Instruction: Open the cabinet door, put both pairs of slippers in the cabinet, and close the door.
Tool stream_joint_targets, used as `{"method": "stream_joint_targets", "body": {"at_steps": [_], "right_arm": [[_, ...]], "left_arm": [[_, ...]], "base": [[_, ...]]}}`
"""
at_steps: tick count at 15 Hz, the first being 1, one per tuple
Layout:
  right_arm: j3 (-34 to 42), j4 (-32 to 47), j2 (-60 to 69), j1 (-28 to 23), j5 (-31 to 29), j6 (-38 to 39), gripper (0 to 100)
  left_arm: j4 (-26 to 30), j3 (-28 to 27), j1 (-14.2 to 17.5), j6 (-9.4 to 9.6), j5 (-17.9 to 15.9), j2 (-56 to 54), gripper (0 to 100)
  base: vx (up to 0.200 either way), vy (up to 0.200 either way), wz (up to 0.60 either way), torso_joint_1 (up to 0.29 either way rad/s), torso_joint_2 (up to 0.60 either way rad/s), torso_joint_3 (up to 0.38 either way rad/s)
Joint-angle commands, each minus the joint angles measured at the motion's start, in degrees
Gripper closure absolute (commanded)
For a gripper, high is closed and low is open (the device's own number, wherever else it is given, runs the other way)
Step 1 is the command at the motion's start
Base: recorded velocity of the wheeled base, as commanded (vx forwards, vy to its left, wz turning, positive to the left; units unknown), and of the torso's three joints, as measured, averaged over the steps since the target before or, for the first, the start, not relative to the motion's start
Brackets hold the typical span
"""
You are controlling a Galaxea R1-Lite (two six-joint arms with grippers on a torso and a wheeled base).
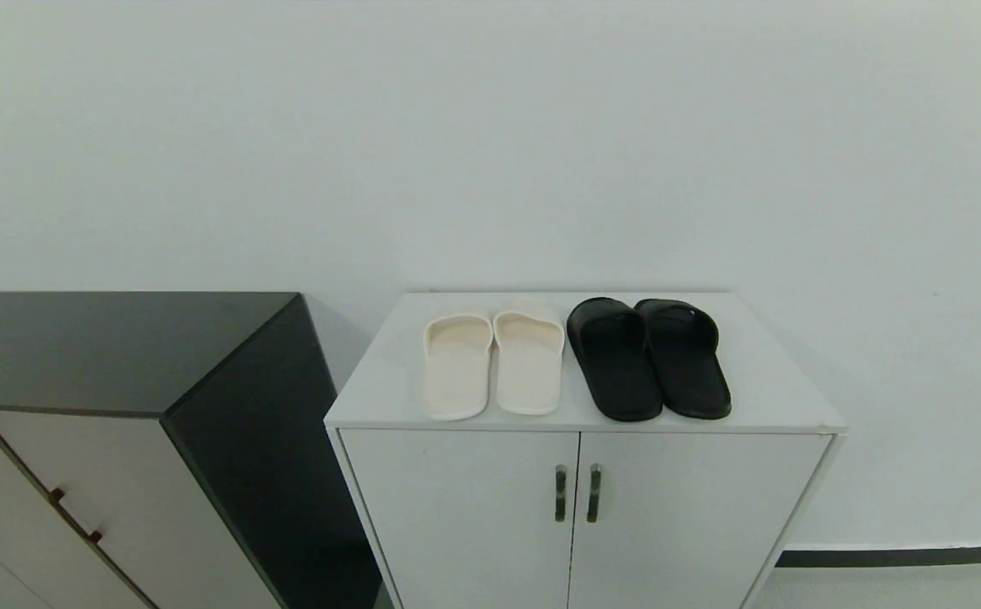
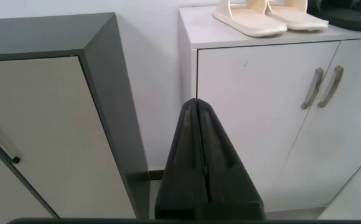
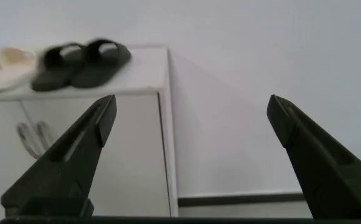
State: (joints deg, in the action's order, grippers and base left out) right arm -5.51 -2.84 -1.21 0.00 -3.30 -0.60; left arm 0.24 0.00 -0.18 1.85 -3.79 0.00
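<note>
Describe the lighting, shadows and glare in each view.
Head view: soft, even light, no glare on the white two-door cabinet; the black-topped cabinet has its near side in shade. Left wrist view: the left gripper, jaws shut, is a dark mass in front. Right wrist view: the right gripper, jaws open, shows as silhouette against the bright white wall.

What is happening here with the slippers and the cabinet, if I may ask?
Nothing is being handled yet. The cream slippers and the black slippers sit side by side on top of the white cabinet, whose two doors are shut. The left gripper is shut and faces the cabinet front, apart from it. The right gripper is open and empty, off toward the cabinet's right edge. Opening the door has not begun.
</note>
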Motion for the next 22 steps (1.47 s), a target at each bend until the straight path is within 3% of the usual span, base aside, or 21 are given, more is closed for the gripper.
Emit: {"method": "stream_joint_targets", "body": {"at_steps": [1,3,6,9,10,14,18,22], "right_arm": [[-12.0,2.3,-15.8,0.5,5.5,-0.3,0],[-14.8,-1.0,-31.3,1.3,10.1,0.3,0],[-16.3,-13.2,-46.7,11.7,7.7,1.7,0],[-26.4,-14.6,-62.3,33.7,-7.3,14.0,0],[-30.6,-14.6,-66.8,37.4,-10.1,16.1,0],[-43.3,-15.4,-83.7,39.9,-17.0,16.6,0],[-49.8,-18.2,-94.9,40.8,-24.6,16.4,0],[-52.9,-28.4,-107.5,40.6,-29.7,15.5,0]], "left_arm": [[0.0,0.0,0.0,-0.01,0.0,0.1,100],[0.0,0.0,0.0,-0.01,0.0,0.0,100],[0.0,0.0,0.0,-0.01,0.0,0.0,100],[0.0,0.0,0.0,0.08,0.0,0.0,100],[0.0,0.0,0.0,-0.01,0.0,0.0,100],[0.0,0.0,0.0,0.08,0.0,0.1,100],[0.0,0.0,0.0,-0.01,0.0,0.0,100],[0.0,0.0,0.0,-0.01,0.0,0.0,100]], "base": [[0.0,0.0,0.0,0.0,0.0,0.0],[0.0,0.0,0.0,0.0,0.0,0.0],[0.0,0.0,0.0,0.0,0.0,0.0],[0.0,0.0,0.0,0.0,0.0,0.0],[0.0,0.0,0.0,0.0,0.0,0.0],[0.0,0.0,0.0,0.0,0.0,0.0],[0.0,0.0,0.0,0.0,0.0,0.0],[0.0,0.0,0.0,0.0,0.0,0.0]]}}
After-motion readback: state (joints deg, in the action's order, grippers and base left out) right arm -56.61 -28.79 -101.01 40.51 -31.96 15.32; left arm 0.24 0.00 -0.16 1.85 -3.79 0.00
